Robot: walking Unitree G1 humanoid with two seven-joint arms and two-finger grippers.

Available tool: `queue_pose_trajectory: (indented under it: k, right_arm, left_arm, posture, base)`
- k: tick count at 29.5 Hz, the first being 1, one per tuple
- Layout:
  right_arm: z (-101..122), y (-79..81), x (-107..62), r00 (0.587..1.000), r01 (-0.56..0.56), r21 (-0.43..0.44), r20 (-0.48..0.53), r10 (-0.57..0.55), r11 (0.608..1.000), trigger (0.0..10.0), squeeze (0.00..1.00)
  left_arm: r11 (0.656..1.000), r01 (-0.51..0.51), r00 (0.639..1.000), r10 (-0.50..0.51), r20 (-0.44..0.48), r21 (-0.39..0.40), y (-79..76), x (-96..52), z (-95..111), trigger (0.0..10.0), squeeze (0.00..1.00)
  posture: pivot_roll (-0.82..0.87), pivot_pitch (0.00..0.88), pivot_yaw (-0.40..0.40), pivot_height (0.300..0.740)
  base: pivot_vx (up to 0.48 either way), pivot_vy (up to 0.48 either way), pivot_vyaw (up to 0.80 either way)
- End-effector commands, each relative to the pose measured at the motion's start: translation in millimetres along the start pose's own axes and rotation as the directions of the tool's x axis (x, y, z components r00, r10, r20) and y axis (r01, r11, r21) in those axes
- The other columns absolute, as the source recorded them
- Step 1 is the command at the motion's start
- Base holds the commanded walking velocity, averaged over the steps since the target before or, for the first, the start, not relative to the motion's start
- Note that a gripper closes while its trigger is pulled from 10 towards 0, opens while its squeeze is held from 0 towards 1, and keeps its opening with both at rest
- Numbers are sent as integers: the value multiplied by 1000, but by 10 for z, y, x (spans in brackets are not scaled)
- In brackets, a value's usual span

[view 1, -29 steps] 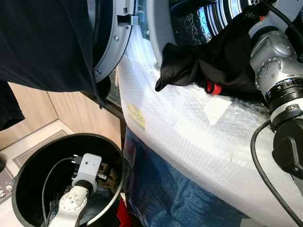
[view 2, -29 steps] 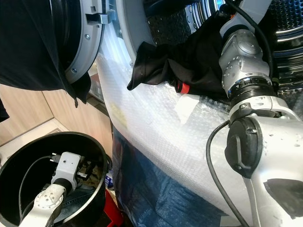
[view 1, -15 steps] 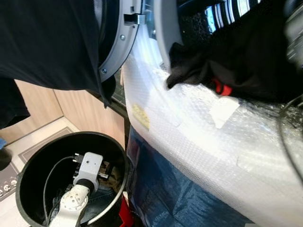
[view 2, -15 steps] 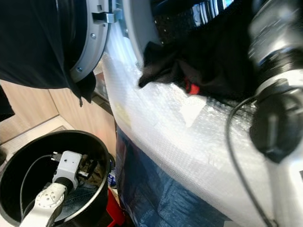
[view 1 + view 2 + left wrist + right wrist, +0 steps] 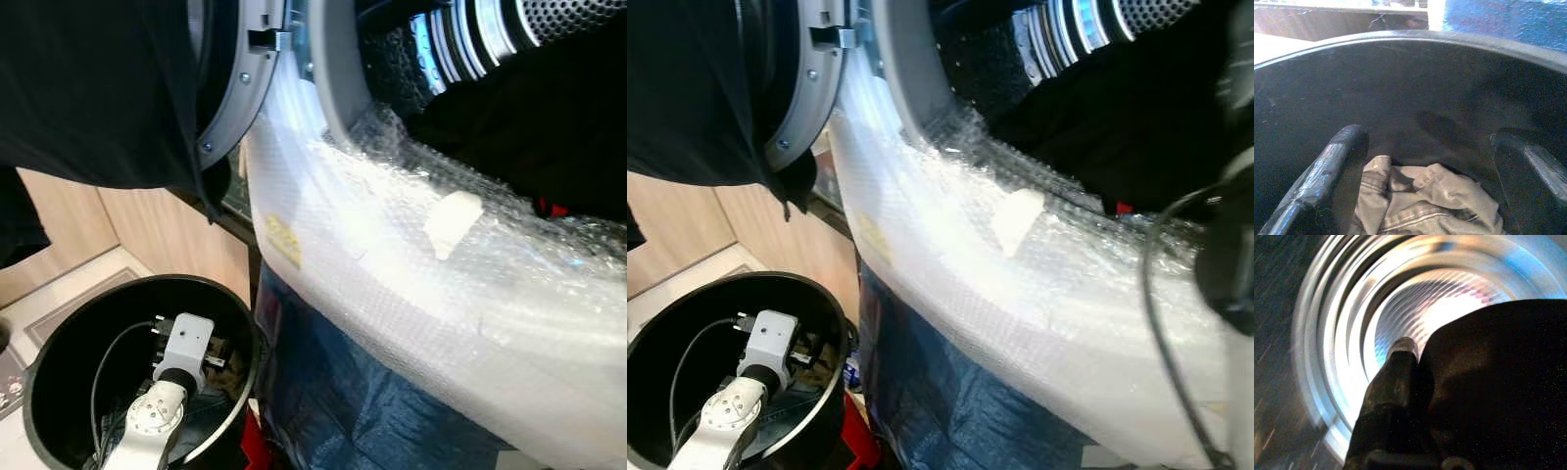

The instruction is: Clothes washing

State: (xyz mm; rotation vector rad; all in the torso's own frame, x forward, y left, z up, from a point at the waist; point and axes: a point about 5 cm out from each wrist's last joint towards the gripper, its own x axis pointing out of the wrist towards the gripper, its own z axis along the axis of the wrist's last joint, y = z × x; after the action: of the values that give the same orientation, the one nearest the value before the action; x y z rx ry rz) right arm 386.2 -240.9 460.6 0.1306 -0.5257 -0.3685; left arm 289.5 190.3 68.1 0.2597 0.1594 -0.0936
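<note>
- Left end effector (image 5: 1425, 161): lowered inside the black bucket (image 5: 59, 338), fingers (image 5: 1327, 171) spread wide apart and holding nothing. They hang above a crumpled beige garment (image 5: 1420, 200) at the bottom, one finger on either side of it, which suits a grab at the next item to load.
- Right end effector (image 5: 1415, 382): inside the washing machine drum (image 5: 1352, 333), closed on a black garment (image 5: 1498, 391) that lies against its one visible finger. Judged purpose: carrying the cloth well past the opening so it does not slide back out.
- Black garment, seen from the head, bunched in the drum mouth (image 5: 549, 127), with a small red tag (image 5: 551, 208) at its lower edge.
- Machine front is covered in bubble wrap (image 5: 392, 264); blue sheet (image 5: 372, 411) below it.
- Machine door (image 5: 230, 98) stands open, dark cloth (image 5: 88, 88) hanging over it.
- Step in hand: loading, not finished; clothing remains in the bucket.
</note>
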Motion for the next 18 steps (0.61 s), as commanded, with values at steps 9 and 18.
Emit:
queue_pose_trajectory:
  k: [9,18]
  right_arm:
    - [-299,293,-97,985,-173,-245,-69,161,954,10000,224]
    - [-529,433,-190,968,-199,-60,-170,187,978,10000,1000]
  left_arm:
    - [999,44,999,-44,-18,12,-86,7,-26,10000,0]
    - [998,65,997,-65,-28,7,-155,-5,-60,10000,0]
  posture:
    - [140,46,-90,740]
    - [116,42,-101,740]
  base:
    - [0,0,0]
    - [0,0,0]
